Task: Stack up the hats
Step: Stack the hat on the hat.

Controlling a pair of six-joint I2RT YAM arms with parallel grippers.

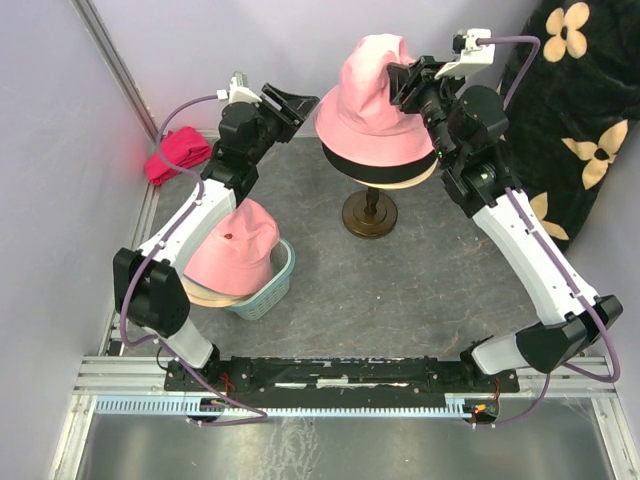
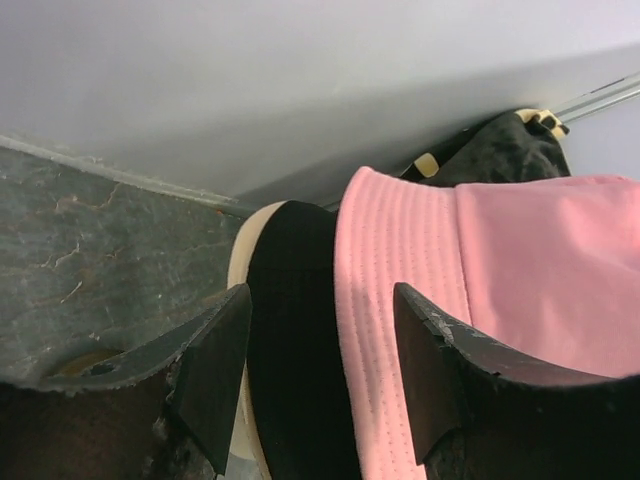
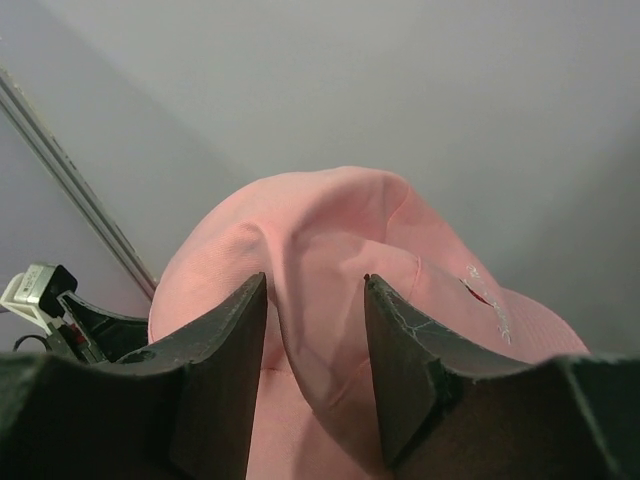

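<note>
stack on the mannequin head: a pink bucket hat sits on top, with a black hat under it showing only as a dark band; the cream edge below that could be a beige hat or the head itself, i cannot tell which.
stand: upright near the middle of the table.
right gripper: up at the crown of the top pink hat, jaws spread and straddling a raised fold of cloth; it does not look like a firm pinch.
left gripper: jaws spread, holding nothing, just beside the brims of the pink and black hats on the stack's left side.
laundry basket: front left, holding a second pink hat with a beige hat under it.
done: by my reading, at least two hats are stacked.
left: the basket's hats are not yet on the stack, and the top crown is creased.
</note>
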